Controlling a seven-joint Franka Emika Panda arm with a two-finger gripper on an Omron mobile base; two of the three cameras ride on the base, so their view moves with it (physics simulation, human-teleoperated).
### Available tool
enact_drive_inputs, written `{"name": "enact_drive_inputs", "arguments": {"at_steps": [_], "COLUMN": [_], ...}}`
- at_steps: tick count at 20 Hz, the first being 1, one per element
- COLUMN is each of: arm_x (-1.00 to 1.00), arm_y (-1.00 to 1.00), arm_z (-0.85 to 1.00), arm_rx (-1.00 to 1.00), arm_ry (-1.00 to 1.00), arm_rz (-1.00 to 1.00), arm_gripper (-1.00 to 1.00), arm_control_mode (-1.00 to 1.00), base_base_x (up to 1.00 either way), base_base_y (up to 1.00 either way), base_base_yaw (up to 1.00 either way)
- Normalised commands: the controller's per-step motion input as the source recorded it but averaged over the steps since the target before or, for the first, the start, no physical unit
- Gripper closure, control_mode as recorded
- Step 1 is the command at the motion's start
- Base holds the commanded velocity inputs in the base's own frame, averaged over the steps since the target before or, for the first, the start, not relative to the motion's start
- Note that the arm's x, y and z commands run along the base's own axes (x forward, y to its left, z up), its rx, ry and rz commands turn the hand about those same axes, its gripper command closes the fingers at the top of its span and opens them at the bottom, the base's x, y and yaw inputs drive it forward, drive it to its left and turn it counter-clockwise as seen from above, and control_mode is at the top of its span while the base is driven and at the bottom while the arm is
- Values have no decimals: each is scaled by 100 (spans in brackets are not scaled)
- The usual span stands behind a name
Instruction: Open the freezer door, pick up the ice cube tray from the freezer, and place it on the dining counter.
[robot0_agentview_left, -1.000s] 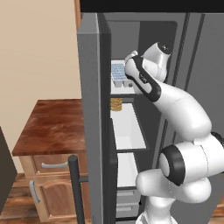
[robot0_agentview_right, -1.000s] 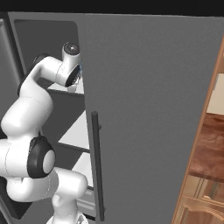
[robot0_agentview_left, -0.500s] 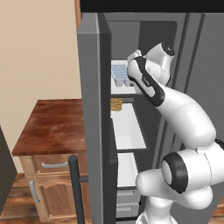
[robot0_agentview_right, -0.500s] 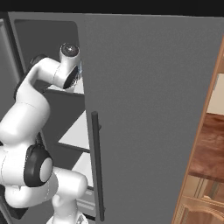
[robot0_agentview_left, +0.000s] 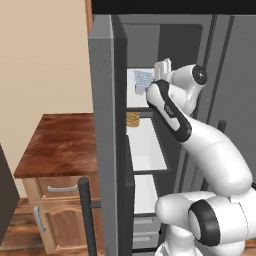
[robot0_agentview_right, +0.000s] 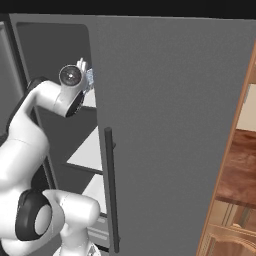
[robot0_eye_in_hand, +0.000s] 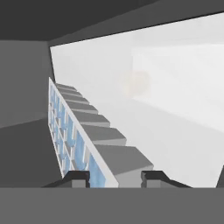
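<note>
The ice cube tray (robot0_agentview_left: 142, 80) is held just above the upper white shelf (robot0_agentview_left: 136, 101) of the freezer (robot0_agentview_left: 165, 45), in the upper middle of the left base view, its pale-blue grid facing up. In the hand view it runs from the upper left down to the bottom centre (robot0_eye_in_hand: 74, 135), seen nearly edge-on: a thin white rim with blue cubes on its left side and grey moulded cups on its right. The end effector (robot0_eye_in_hand: 114, 178) is right at the tray's near end, its two dark tips closed on it with the rim passing between them; they carry the tray.

By its look the tray should be light and stiff, a thin plastic moulding, probably slick on its smooth faces. The narrow rim at the near short end seems the sensible hold, pinched across its thickness. Held only at one end it could tip or swing, so a deep, square bite matters, and the cubes may spill if it tilts.

One shelf below, in the middle of the left base view, lies a stack of round golden-brown food (robot0_agentview_left: 132, 118). The freezer door (robot0_agentview_left: 106, 145) stands open at centre left. A small wood-topped cabinet (robot0_agentview_left: 60, 145) stands at the lower left.
</note>
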Motion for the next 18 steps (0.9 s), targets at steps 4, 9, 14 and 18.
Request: {"name": "enact_drive_inputs", "arguments": {"at_steps": [4,9,14,18], "arm_x": [0,-3,-26,-37], "arm_y": [0,0,0,-1], "arm_z": [32,36,29,19], "arm_rx": [3,0,0,0], "arm_ry": [-10,0,12,22], "arm_rz": [-7,-1,1,4], "arm_gripper": [100,100,100,100], "arm_control_mode": [-100,-100,-100,-100], "base_base_x": [0,0,0,0], "base_base_y": [0,0,0,0], "base_base_yaw": [0,0,0,0]}}
